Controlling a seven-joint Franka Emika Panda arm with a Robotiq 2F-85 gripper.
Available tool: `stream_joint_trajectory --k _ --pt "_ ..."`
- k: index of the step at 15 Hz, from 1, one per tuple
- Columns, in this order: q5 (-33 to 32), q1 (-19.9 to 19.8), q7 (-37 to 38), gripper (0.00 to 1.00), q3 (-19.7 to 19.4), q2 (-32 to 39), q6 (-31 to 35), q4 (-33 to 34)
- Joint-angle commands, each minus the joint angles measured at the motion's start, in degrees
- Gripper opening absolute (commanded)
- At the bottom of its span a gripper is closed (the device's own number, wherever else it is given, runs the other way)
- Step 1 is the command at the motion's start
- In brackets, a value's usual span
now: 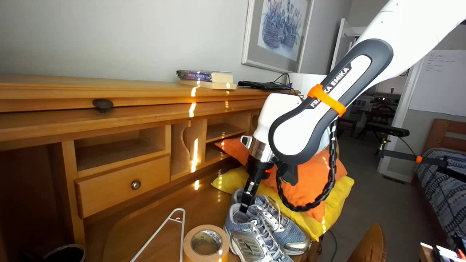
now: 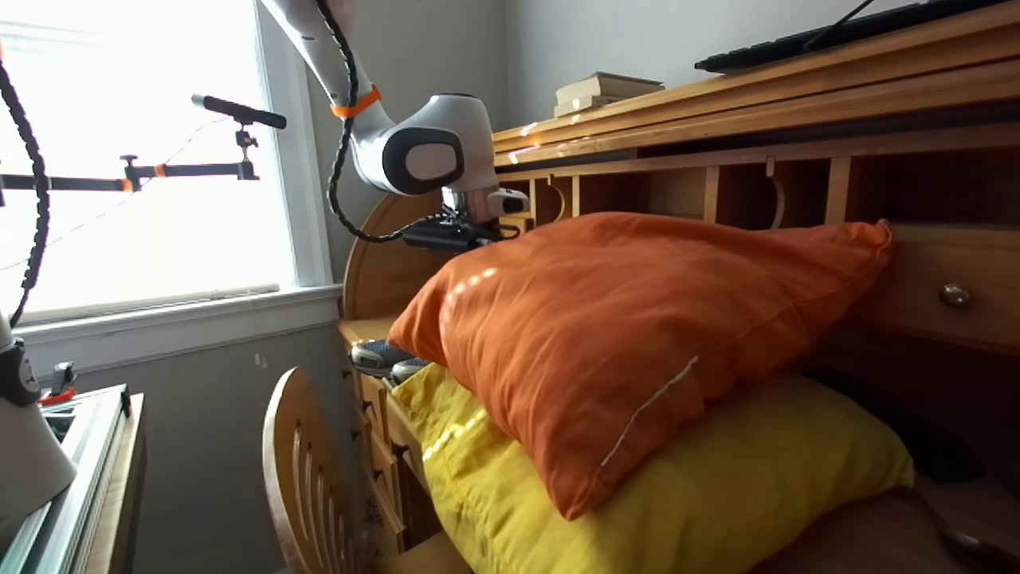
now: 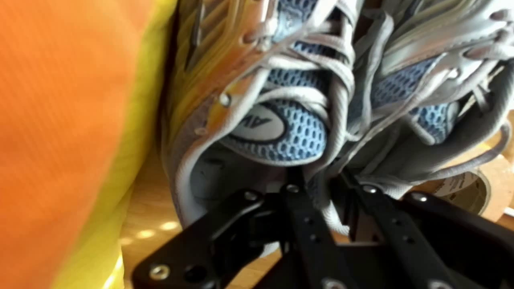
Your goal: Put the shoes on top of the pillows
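Tan tape (image 1: 190, 243) lies nearest, a squat roll on the wooden desk (image 1: 145, 218); the print inside its core is too small to read. Just beside it is the tape-side sneaker (image 1: 251, 243), grey and white with blue mesh. Behind that, next to the yellow cushion (image 2: 701, 494), sits the cushion-side sneaker (image 1: 285, 231); in the wrist view its tongue badge (image 3: 259, 123) shows letters that look like AV.

One finger of the black Robotiq gripper (image 3: 318, 180) dips into that shoe's mouth, the other into the tape-side shoe's. Set close together, they appear to be grasping the adjoining side collars of both shoes; how firmly, I cannot tell.

Both shoes rest on the desk, so I judge the step in hand to be picking up both together. Next comes a straight lift, minding the loose laces (image 3: 313, 60), then a carry across and a gentle lowering onto the orange cushion (image 2: 637, 319), stacked on the yellow one.

Higher up, the Franka arm (image 1: 296, 133) reads "FRA…KA EMIKA", an orange strap (image 1: 326, 100) hiding part. Beyond, a purple-spined book (image 1: 194, 75) carries a title I cannot make out. Farthest back, a sheet of paper (image 1: 440, 87) bears faint, illegible writing.
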Motion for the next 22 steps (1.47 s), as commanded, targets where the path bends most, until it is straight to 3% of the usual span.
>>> stream_joint_trajectory --k 1,7,22 --pt "4.8 -3.0 -3.6 0.02 3.4 -0.8 -4.4 1.6" --pt "10.0 -5.0 -9.0 0.03 5.8 -2.8 -7.9 2.3" --pt "14.4 -0.9 -16.2 0.04 6.0 -10.1 -11.7 2.6"
